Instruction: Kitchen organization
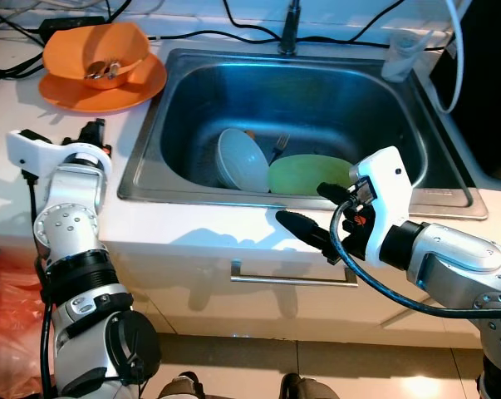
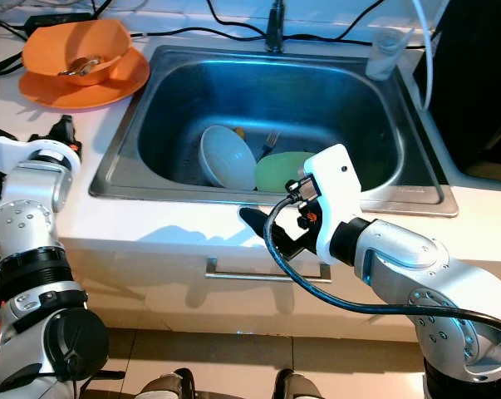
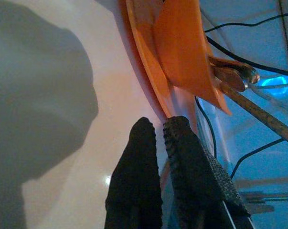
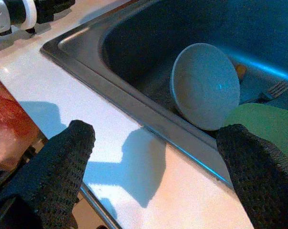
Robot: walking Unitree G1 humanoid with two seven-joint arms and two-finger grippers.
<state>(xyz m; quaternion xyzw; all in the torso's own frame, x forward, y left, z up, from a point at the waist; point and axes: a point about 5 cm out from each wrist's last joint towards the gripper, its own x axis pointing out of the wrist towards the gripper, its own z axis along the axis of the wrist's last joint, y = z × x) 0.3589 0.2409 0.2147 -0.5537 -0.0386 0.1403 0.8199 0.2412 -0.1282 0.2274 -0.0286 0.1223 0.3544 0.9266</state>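
A white counter (image 1: 208,229) carries a steel sink (image 1: 142,179) with a faucet at its back edge. Inside, toward the front wall, a pale bowl (image 1: 243,160) leans on its side against a green plate (image 1: 310,174), a fork (image 1: 280,148) behind them. The right gripper (image 1: 321,218) hovers over the sink's front rim, fingers spread wide and empty; the step looks like a reach for the dishes, needing descent into the basin. The left gripper (image 3: 158,181), fingers nearly together holding nothing, rests beside the orange plate (image 1: 76,91) and orange bowl (image 1: 96,51) at the counter's back left corner. The left wrist view shows a spoon (image 3: 232,78) over that bowl's rim.
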